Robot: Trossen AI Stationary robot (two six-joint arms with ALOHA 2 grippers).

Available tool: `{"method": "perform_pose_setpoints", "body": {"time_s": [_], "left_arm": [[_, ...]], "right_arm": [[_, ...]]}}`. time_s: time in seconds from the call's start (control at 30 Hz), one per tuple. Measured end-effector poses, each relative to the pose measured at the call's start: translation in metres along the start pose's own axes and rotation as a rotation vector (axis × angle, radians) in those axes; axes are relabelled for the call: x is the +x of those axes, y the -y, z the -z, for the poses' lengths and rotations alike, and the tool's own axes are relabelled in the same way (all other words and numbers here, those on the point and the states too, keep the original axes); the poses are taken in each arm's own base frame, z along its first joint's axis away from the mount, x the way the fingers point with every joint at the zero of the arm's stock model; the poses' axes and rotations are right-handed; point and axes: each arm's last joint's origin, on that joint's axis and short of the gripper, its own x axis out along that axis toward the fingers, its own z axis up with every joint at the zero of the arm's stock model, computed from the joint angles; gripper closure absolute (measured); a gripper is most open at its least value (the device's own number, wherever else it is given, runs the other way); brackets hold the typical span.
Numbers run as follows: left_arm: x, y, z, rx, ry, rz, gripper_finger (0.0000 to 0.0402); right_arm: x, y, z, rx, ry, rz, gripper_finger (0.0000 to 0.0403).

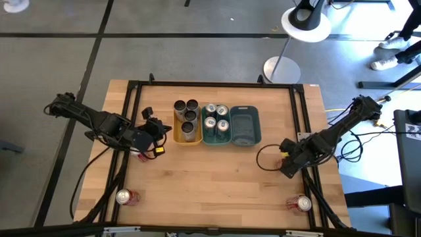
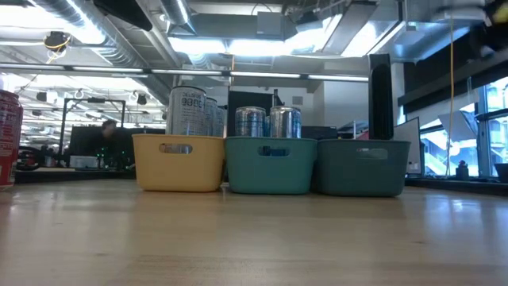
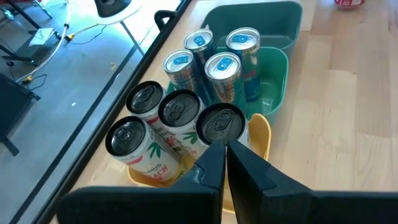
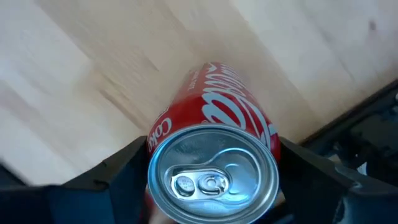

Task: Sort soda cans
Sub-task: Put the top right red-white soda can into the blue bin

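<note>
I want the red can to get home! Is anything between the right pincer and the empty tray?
Only the right arm's own black cable loop, hanging above the wood between the right pincer, gripping the red can, and the empty tray.

In the low view the red can [image 2: 6, 139] at the left is cut by the picture's edge, so only a strip of it shows. There the yellow tray [image 2: 178, 162] and teal tray [image 2: 271, 165] hide the lower halves of the cans standing in them, and the left claw shows at the top edge. From above, the right claw [image 1: 288, 168] is too small to tell what it carries. In the right wrist view the picture's bottom edge cuts the held red can [image 4: 214, 171] and both fingers. The left claw [image 3: 225, 163] covers part of the nearest dark-topped can [image 3: 219, 123], whose label cannot be read
</note>
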Motion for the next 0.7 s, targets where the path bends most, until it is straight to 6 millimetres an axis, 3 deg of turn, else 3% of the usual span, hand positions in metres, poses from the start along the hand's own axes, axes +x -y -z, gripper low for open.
{"method": "perform_pose_setpoints", "body": {"time_s": [0.2,0.47,0.7], "left_arm": [[0.000,0.000,0.000,0.019,0.001,0.000,0.0391],[0.000,0.000,0.000,0.023,0.000,0.000,0.0391],[0.000,0.000,0.000,0.061,0.000,-0.001,0.0391]], "right_arm": [[-0.033,-0.009,-0.006,0.022,0.161,-0.067,0.0109],[-0.070,-0.007,-0.035,0.114,0.416,-0.101,0.0109],[-0.074,-0.003,-0.078,0.117,0.601,-0.007,0.0109]]}}
